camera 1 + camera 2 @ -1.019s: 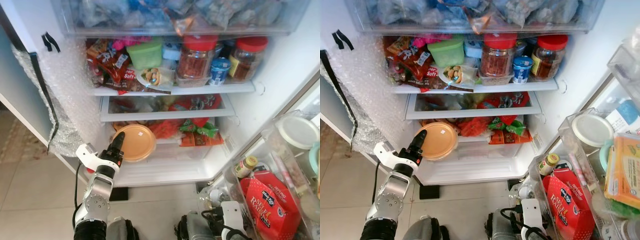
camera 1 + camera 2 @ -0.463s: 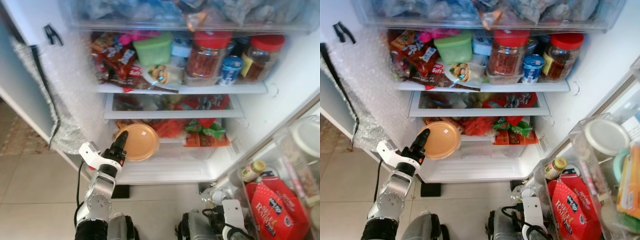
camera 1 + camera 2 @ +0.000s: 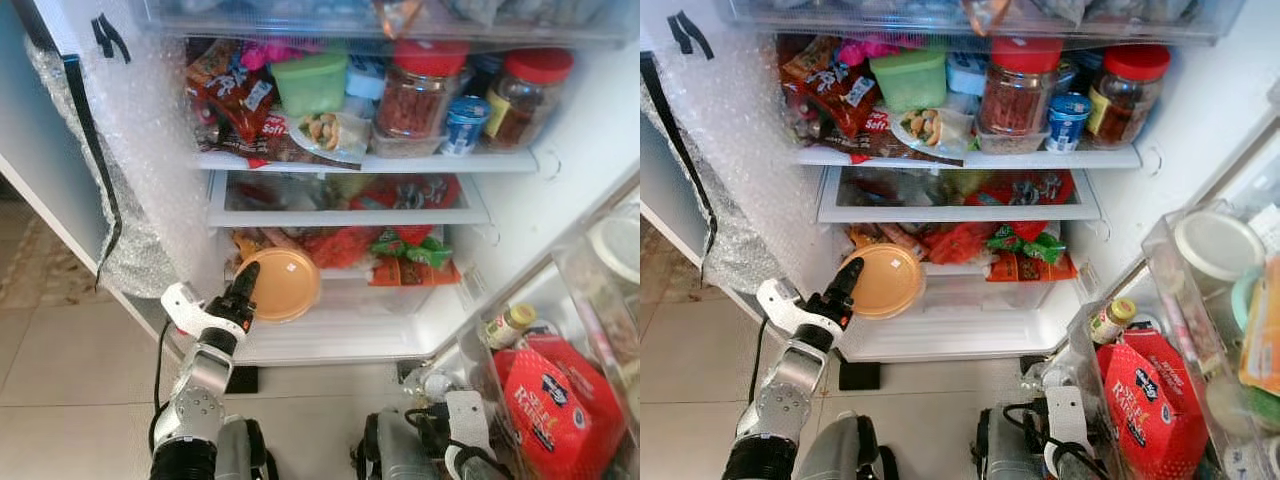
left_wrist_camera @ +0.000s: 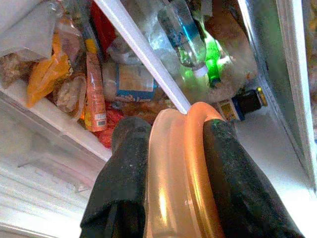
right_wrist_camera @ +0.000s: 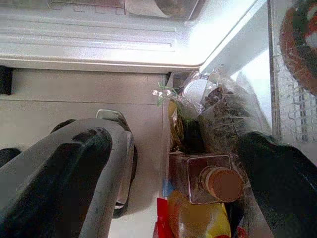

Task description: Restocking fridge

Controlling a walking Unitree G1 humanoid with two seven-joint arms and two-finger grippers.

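I'm nudging the left gripper [image 3: 243,291] and its orange lid [image 3: 280,284] slightly deeper toward the bottom shelf.

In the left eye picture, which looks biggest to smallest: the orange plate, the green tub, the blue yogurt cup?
1. Orange plate, held by the left gripper, nearer the camera.
2. Green tub.
3. Blue yogurt cup.

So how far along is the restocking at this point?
Done: the fridge door stands open and the upper shelf already carries jars and tubs. In hand: the left gripper is shut on the edge of the orange container, holding it at the front of the lowest compartment beside the snack packets. Left: setting it down and letting go. The right gripper hangs open near the door bins.
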